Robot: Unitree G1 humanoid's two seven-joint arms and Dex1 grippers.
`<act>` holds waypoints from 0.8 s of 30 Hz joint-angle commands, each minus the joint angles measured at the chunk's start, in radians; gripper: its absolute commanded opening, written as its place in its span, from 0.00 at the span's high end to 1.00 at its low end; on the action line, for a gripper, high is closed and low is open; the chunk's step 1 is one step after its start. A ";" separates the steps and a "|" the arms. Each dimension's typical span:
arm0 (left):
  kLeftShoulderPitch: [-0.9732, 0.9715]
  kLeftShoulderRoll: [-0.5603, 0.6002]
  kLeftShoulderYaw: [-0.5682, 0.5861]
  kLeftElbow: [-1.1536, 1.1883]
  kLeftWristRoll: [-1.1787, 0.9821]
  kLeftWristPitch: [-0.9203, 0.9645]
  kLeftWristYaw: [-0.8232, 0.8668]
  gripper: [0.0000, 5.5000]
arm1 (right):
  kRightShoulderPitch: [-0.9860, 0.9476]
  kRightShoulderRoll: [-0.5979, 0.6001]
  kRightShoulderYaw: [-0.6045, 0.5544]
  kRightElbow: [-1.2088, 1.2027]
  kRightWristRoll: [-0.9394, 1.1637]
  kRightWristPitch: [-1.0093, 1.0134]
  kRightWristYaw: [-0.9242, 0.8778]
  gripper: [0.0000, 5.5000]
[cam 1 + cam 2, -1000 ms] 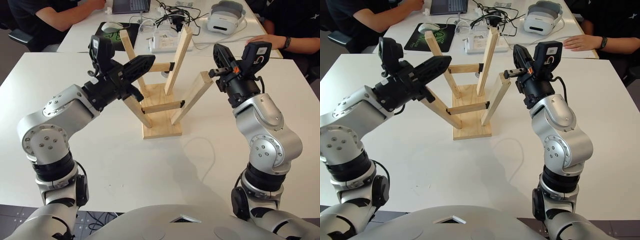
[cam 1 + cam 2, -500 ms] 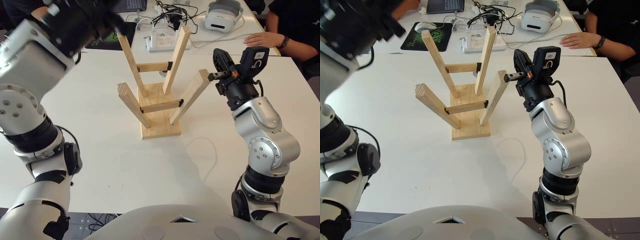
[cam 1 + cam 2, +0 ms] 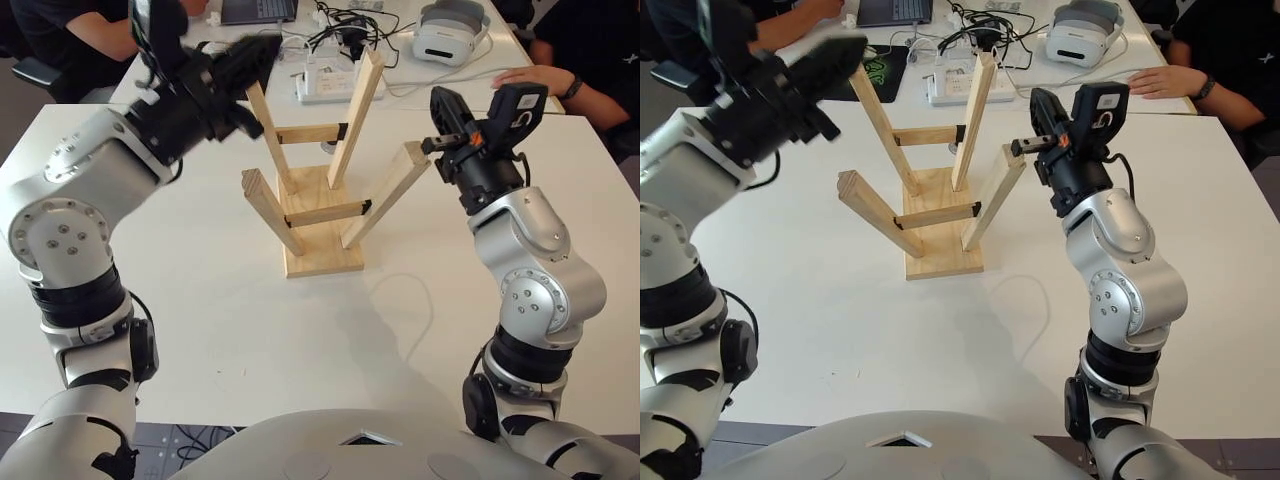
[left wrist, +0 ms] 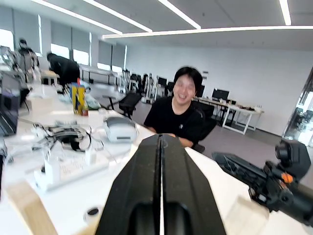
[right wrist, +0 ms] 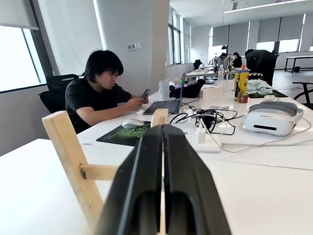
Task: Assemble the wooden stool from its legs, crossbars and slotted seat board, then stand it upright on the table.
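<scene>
The wooden stool (image 3: 322, 258) stands upside down mid-table, seat board flat on the white top, its legs splayed upward and joined by crossbars (image 3: 325, 212). My left gripper (image 3: 270, 44) is shut and empty, hovering just beside the top of the far-left leg (image 3: 262, 120). In the left wrist view its fingers (image 4: 142, 176) meet along a thin seam. My right gripper (image 3: 438, 98) is shut too, with nothing held, close behind the top of the right leg (image 3: 412, 160). The right wrist view looks along the shut gripper (image 5: 163, 128) at a leg with a crossbar (image 5: 73, 161).
A second table behind carries a power strip (image 3: 325, 80), cables, a white headset (image 3: 452, 32), a mouse pad (image 3: 875, 65) and a laptop. People sit at it; one hand (image 3: 520, 78) rests near the right gripper's side. Bare white tabletop (image 3: 300, 340) lies in front of the stool.
My left arm left the front-left leg, swung up and back, and now sits by the far-left leg's top. The right arm and the stool have barely moved.
</scene>
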State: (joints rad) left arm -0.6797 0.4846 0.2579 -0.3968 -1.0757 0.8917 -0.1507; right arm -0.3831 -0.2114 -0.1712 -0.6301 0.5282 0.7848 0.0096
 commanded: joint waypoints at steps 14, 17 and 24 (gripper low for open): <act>0.035 0.044 0.052 0.001 0.068 -0.027 0.008 1.00 | -0.082 -0.055 0.110 0.014 0.193 0.251 0.002 0.99; 0.021 0.039 0.050 -0.008 0.061 -0.023 0.019 1.00 | -0.054 -0.028 0.122 -0.016 0.240 0.299 -0.005 0.99; 0.127 0.009 0.070 -0.068 0.055 -0.034 0.063 1.00 | -0.378 0.014 -0.104 0.068 0.260 0.026 -0.052 0.99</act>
State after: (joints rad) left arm -0.6051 0.5078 0.3146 -0.4263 -1.0168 0.8619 -0.1112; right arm -0.7013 -0.1676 -0.2272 -0.6102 0.7974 0.8541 -0.0398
